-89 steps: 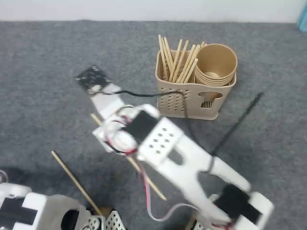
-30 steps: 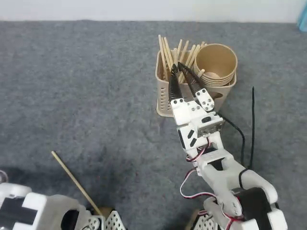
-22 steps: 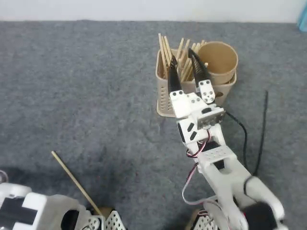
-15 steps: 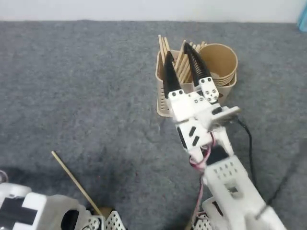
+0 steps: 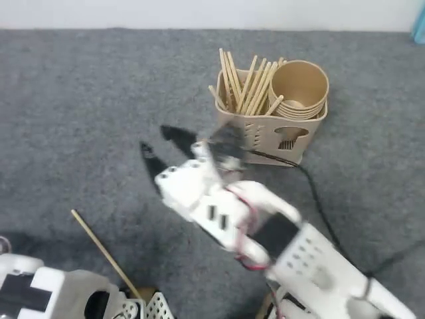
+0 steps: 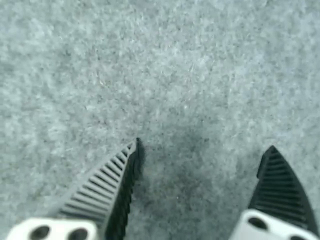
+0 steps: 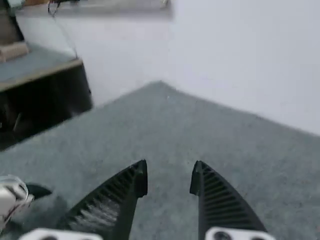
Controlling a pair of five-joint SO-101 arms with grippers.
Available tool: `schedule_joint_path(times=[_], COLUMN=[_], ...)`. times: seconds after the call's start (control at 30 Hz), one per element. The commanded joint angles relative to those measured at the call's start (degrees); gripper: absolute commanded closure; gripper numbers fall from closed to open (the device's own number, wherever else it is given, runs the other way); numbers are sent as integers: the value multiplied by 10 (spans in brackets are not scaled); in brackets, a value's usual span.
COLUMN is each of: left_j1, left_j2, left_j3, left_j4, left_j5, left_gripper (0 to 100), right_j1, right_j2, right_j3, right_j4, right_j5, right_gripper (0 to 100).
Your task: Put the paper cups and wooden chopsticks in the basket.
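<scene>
Wooden chopstick (image 5: 103, 251), a single one, lies loose and slanting on the grey carpet (image 5: 80, 100) at the near edge. By my reading it is the last piece out, so you are on the final fetch.

Your left gripper (image 6: 204, 145) hangs low over bare carpet, jaws spread wide, nothing between them.

Farther in, your right gripper (image 5: 152, 135) is over the carpet between the loose stick and the basket. Its fingers are parted a moderate way and empty, tips pointing off toward the far left. The stick lies well apart from it, on the near-left side.

Next move, as I judge it: bring the right gripper down across the stick's middle, jaws crosswise to it, then close and lift. It is thin and lies flat on the pile, so expect it to roll or slip. Grip low.

Far side: basket (image 5: 311, 134) stands upright. The paper cups (image 5: 300, 83) are stacked in its right compartment, and a bundle of chopsticks (image 5: 246, 83) stands in the left one.
</scene>
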Motion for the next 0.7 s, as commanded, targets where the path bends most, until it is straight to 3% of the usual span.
schedule_joint_path(times=[0.0, 0.33, 0.67], left_j1=[-11, -16, -44], left_j2=[10, 10, 9], left_j3=[25, 25, 7], left_j4=[0, 0, 2], left_j5=[-4, -4, 0], left_gripper=[636, 636, 636], right_j1=[-35, -134, -172], right_j2=[117, 452, 655], right_j3=[-91, -272, -356], right_j4=[31, 86, 86], right_j5=[-4, -6, -7], right_gripper=[854, 854, 854])
